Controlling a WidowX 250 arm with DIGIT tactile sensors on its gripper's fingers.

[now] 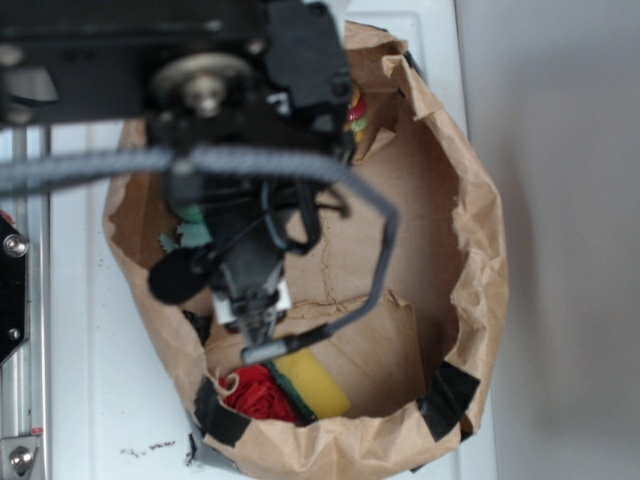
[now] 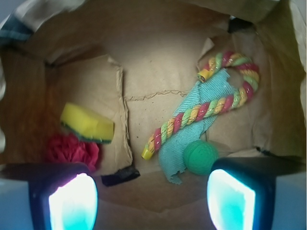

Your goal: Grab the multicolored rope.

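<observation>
The gripper fingers are held wide, empty, above a paper bag in which the multicolored rope is laid over a teal cloth, a green ball beside it; a yellow sponge and red yarn lie left.

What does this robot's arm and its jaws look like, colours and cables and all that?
The arm is black, with a silver round hub on top. A grey braided cable and a thinner dark cable run along it. In the wrist view, the gripper has dark-framed pads glowing pale cyan.
</observation>
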